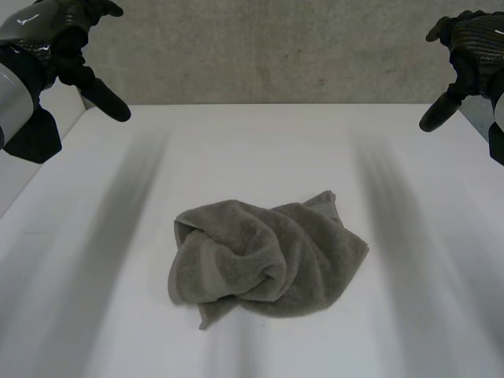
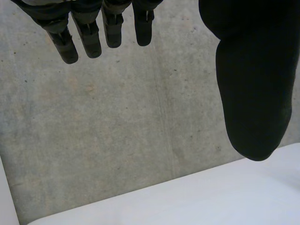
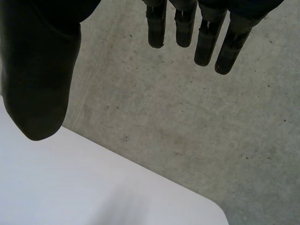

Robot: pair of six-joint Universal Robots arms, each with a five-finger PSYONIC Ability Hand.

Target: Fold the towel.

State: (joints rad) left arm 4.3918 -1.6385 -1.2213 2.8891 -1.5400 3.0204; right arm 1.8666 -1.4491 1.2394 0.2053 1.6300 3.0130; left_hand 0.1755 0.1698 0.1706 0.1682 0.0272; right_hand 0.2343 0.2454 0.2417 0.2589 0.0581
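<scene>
A grey-green towel (image 1: 264,256) lies crumpled in a loose heap on the white table (image 1: 260,150), a little in front of its middle. My left hand (image 1: 67,39) hangs high over the table's far left corner, open, holding nothing. In its own wrist view the fingers (image 2: 101,28) are straight and the thumb (image 2: 255,79) stands wide apart. My right hand (image 1: 468,47) hangs high over the far right corner, open and empty too. Its fingers (image 3: 197,28) are straight, with the thumb (image 3: 40,79) spread away. Both hands are far from the towel.
Beyond the table's far edge is a grey concrete wall (image 1: 268,51). The table's far left corner (image 2: 197,201) and far right corner (image 3: 93,183) lie beneath the hands.
</scene>
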